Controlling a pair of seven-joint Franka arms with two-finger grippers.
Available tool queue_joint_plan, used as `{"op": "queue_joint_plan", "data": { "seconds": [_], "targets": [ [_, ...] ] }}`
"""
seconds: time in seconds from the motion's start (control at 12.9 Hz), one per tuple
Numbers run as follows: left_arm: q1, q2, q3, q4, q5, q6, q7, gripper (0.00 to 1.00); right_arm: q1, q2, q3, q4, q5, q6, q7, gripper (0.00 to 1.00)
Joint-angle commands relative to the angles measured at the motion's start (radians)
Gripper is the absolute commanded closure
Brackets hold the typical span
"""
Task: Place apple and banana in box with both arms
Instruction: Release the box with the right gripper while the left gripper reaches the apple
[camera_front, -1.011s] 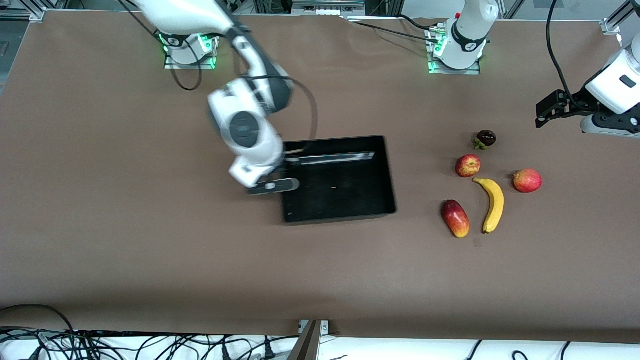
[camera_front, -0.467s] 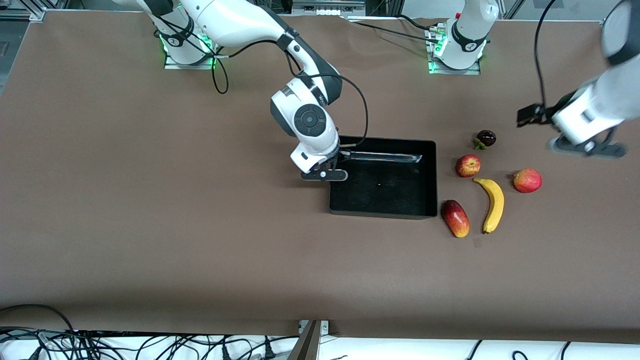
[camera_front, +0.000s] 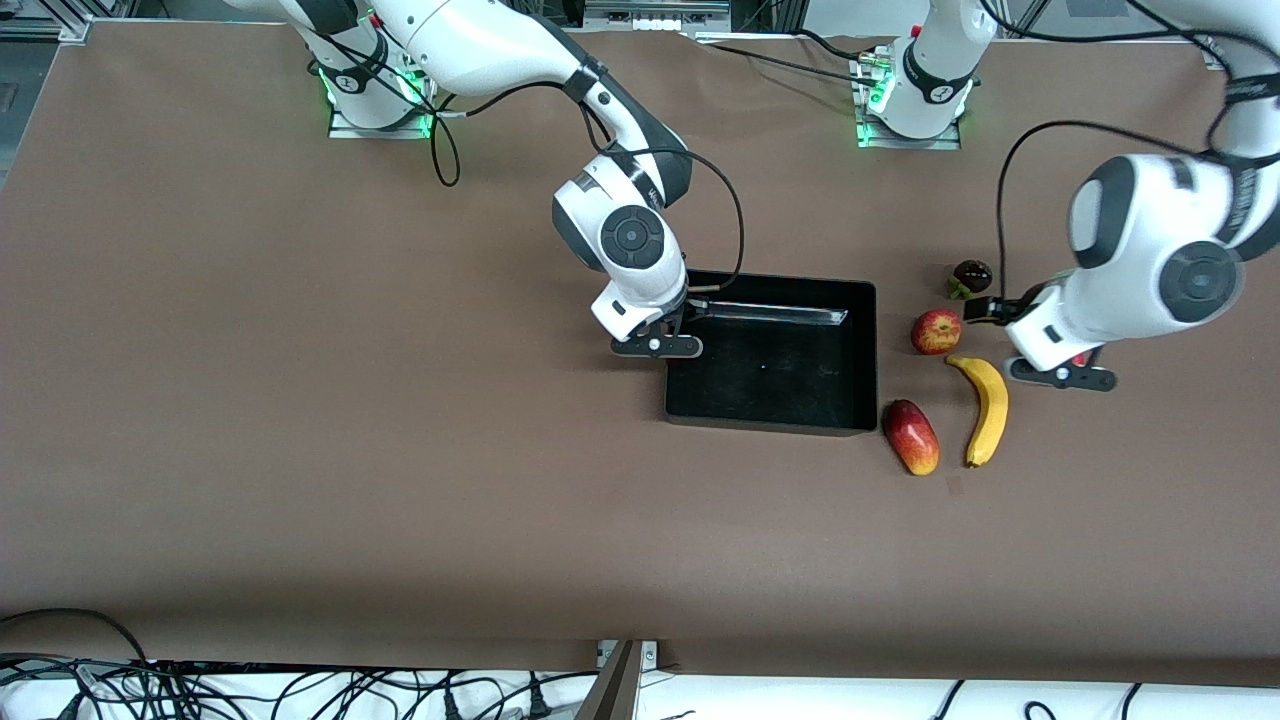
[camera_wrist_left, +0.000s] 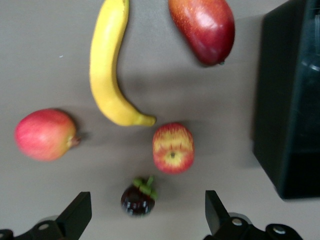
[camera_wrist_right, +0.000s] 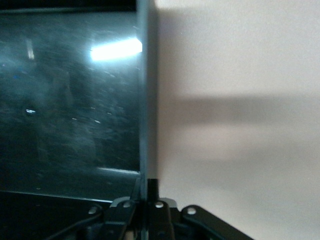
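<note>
Box (camera_front: 771, 414) without any fruit inside

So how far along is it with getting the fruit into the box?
Nothing is packed: the box is empty. The right gripper is pinching its wall at the right arm's end. The left gripper hangs open over the fruit. The apple and banana lie on the table.

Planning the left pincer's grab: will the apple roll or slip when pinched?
The apple is round with a glossy skin, so it could slip from a shallow pinch. It rests dimple-up on flat brown table, so an off-centre nudge would likely roll it toward the banana lying close beside it. It looks rigid.
</note>
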Motion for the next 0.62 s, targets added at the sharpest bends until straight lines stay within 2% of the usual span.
{"op": "queue_joint_plan", "data": {
  "seconds": [0.0,0.08,0.23,0.47,0.54],
  "targets": [
    [0.003,-0.062,-0.003,-0.229,-0.016,0.246,-0.002,0.0,0.008,0.006,-0.009,0.033,-0.036,-0.001,-0.004,0.0],
    [0.0,-0.059,-0.016,-0.283,-0.018,0.338,-0.016,0.0,0.008,-0.003,-0.011,0.034,-0.037,-0.005,-0.007,0.0],
    [-0.004,-0.027,-0.03,-0.314,-0.018,0.44,-0.051,0.0,-0.001,-0.035,-0.018,0.036,-0.04,-0.02,-0.012,0.0],
    [-0.01,0.037,-0.03,-0.378,-0.018,0.607,-0.053,0.0,-0.015,-0.156,-0.16,0.036,-0.04,-0.127,-0.044,0.0],
    [-0.009,0.052,-0.03,-0.383,-0.009,0.625,-0.051,0.0,-0.015,-0.193,-0.211,0.034,-0.035,-0.161,-0.08,0.0]
  ]
}}
